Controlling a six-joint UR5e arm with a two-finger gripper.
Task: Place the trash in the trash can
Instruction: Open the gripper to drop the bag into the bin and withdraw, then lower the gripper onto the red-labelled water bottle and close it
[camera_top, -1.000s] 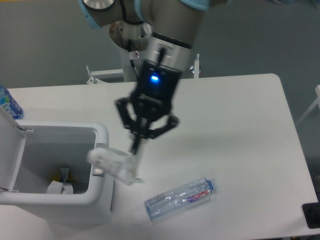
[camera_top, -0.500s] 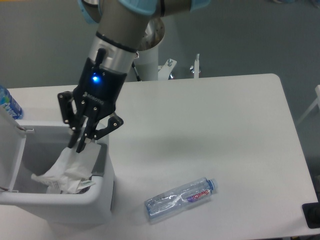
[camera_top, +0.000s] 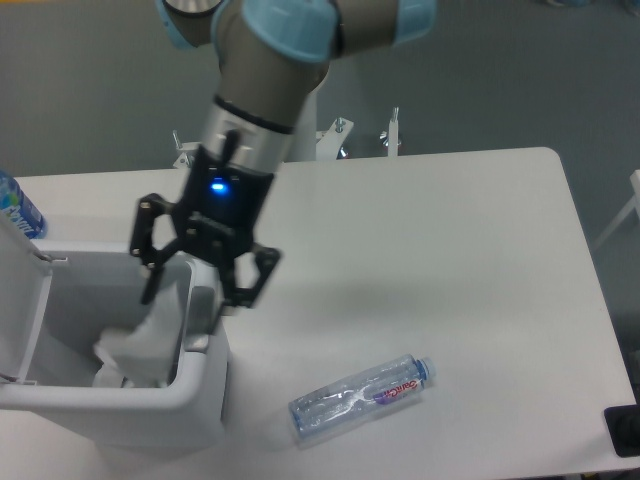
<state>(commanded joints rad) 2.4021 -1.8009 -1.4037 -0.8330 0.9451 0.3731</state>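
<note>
The gripper (camera_top: 196, 288), jaws now spread, straddles the bin (camera_top: 205, 400) rim; the wrapper (camera_top: 140, 345), released since before, seemingly lies inside. The crushed bottle (camera_top: 362, 396) stays on the table (camera_top: 450, 250).

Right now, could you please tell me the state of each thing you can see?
Gripper: open, over the bin's right rim, holding nothing.
Wrapper: crumpled, lying inside the bin.
Bin: lid flipped open.
Crushed bottle: capped, lying on its side on the table.
Blue-label bottle: at the left edge, mostly cut off.
</note>
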